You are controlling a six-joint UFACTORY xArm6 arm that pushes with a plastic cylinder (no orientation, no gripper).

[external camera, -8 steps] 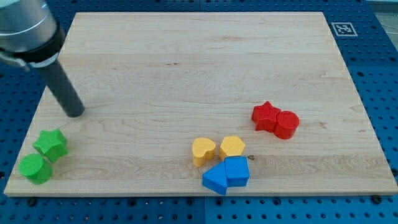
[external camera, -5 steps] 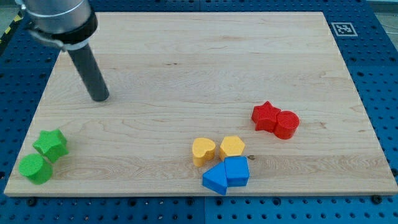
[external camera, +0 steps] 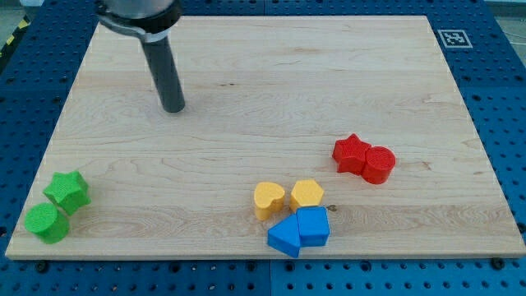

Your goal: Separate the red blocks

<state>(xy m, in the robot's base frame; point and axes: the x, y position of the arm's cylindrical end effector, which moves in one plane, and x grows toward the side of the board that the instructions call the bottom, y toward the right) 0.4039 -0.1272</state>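
Our tip (external camera: pixel 173 108) near the board's (external camera: pixel 246 49) top-left, no claw on the rod, red star (external camera: pixel 351 153) touching red cylinder (external camera: pixel 379 164) toward the right edge

Red star (external camera: pixel 351 153) & cyl (external camera: pixel 379 164); green, yellow, blue pairs; tip (external camera: pixel 173 107) prob. black.

The wooden board (external camera: pixel 263 74) carries touching pairs of red (external camera: pixel 364 158), green (external camera: pixel 56 205), yellow (external camera: pixel 288 197) and blue blocks (external camera: pixel 299 230).

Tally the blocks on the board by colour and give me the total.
Red: 2, the red star and the red cylinder
Green: 2, the green star and the green cylinder
Yellow: 2, the yellow heart and the yellow block
Blue: 2, the left blue block and the right blue block
Total: 8
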